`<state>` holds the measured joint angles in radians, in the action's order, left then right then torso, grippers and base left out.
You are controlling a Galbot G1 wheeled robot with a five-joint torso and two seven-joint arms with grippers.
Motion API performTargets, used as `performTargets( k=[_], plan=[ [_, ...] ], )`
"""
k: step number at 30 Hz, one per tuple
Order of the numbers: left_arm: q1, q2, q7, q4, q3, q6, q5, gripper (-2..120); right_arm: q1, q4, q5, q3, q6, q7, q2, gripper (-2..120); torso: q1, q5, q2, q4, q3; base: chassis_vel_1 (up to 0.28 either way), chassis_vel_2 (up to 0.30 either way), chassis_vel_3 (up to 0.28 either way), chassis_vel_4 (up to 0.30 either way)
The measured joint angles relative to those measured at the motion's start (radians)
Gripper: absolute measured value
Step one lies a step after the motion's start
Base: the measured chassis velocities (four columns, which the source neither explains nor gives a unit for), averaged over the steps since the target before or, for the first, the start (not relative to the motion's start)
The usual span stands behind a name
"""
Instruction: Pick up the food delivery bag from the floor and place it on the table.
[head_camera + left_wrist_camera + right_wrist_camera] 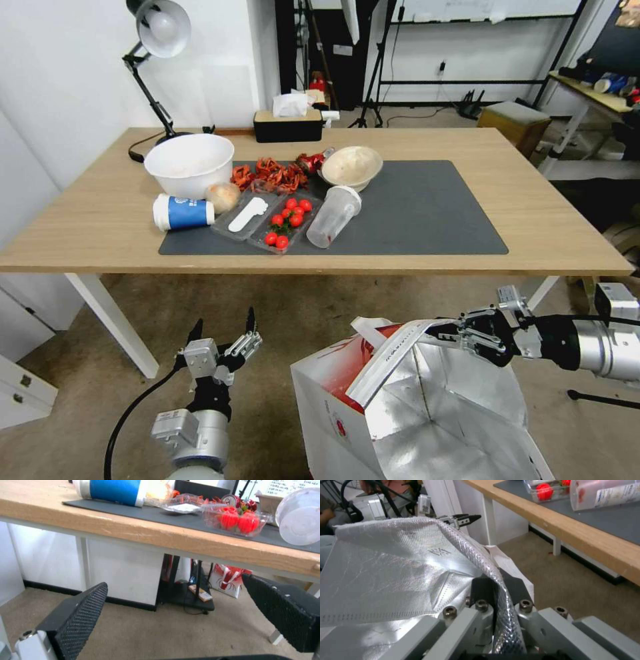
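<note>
Nearest to us, the food delivery bag (pixel 427 413) stands open in front of the table (pixel 533 220), its silver lining showing and its red side panel turned toward the left. Our right gripper (pixel 448 333) reaches in from the right and is clamped on the bag's upper rim; in the right wrist view the foil edge (pixel 500 585) runs straight between the two closed fingers. We cannot tell whether the bag's base touches the floor (pixel 300 313) or hangs just above it. Our left gripper (pixel 223 330) waits near the left of the bag, fingers spread apart and holding nothing, pointing toward the table's near edge. On the table's dark mat (pixel 427 207) sit a white bowl (pixel 189 163), a blue cup (pixel 183 212) on its side, a tray of tomatoes (pixel 287 220) and a clear tumbler (pixel 333 217) lying down.
</note>
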<state>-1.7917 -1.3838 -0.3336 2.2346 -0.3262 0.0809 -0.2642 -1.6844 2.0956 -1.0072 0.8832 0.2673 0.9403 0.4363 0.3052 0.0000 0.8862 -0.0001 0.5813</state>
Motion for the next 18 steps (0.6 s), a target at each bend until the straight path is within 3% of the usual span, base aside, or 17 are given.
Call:
performTargets(
  k=[18],
  plan=[
    [0.001,-0.002,-0.001,-0.001,0.0,0.0,-0.002,100,0.002,-0.003,0.003,-0.006,0.0,0.001,0.001,0,0.039,0.0,0.089,0.0,0.051,0.0,0.0,0.0,0.0]
  ],
)
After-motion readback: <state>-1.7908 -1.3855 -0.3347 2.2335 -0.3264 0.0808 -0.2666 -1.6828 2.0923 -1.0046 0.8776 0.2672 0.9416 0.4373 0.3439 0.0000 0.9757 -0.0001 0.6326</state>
